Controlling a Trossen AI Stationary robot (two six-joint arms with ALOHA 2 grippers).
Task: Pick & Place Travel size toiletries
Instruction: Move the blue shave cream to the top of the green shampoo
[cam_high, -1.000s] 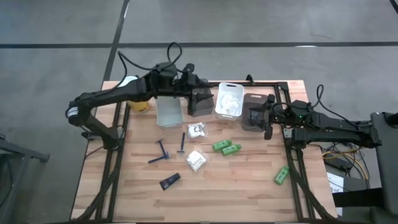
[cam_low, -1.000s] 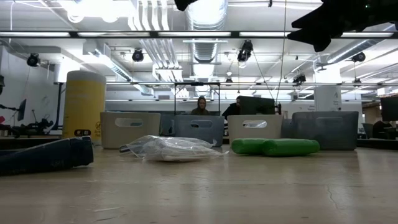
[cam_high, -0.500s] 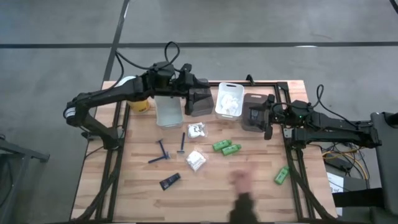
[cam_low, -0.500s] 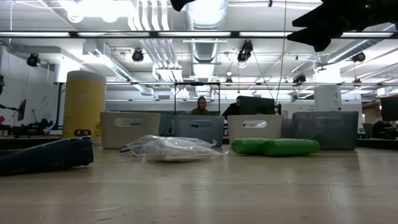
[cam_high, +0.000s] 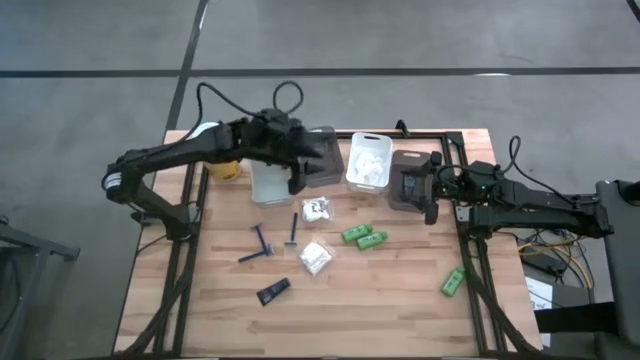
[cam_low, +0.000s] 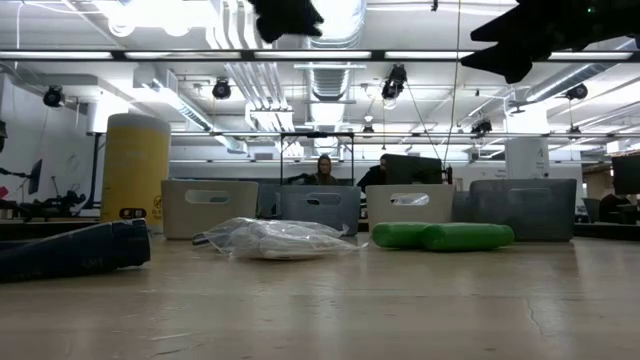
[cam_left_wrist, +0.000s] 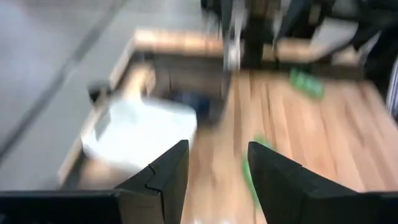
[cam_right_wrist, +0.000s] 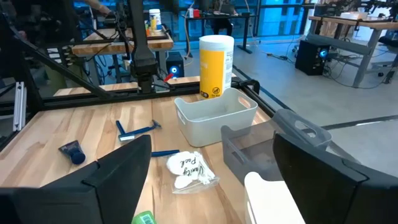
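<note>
Left gripper (cam_high: 298, 170), its dark fingers spread apart and empty in its own wrist view, hangs over the row of small rectangular bins, above the clear bin (cam_high: 271, 181) and the dark grey bin (cam_high: 321, 163) beside it. Right gripper (cam_high: 432, 187), also spread wide and empty, waits at the far end of that row, by the second grey bin (cam_high: 410, 184).

None of the travel toiletries is held. All lie loose on the wooden table (cam_high: 400, 310), on the near side of the bin row: a crinkly white packet (cam_high: 316, 209) just beside the clear bin, a second white packet (cam_high: 315, 258) farther out, two dark blue razors (cam_high: 292, 231) (cam_high: 261, 244) close together, a dark blue capped tube farthest from the bins, a pair of green tubes (cam_high: 364, 237) touching each other, and one green tube (cam_high: 452, 281) well apart near the table's edge. A white bin (cam_high: 369, 160) in the row already holds white packets. A tall yellow canister (cam_right_wrist: 216, 66) stands beyond the clear bin.

My judgement: the left arm is between picks. Risks from here: its wrist view is smeared, so a fast descent could clip a bin wall, and the touching tubes or close razors could be nudged or taken two at once.
</note>
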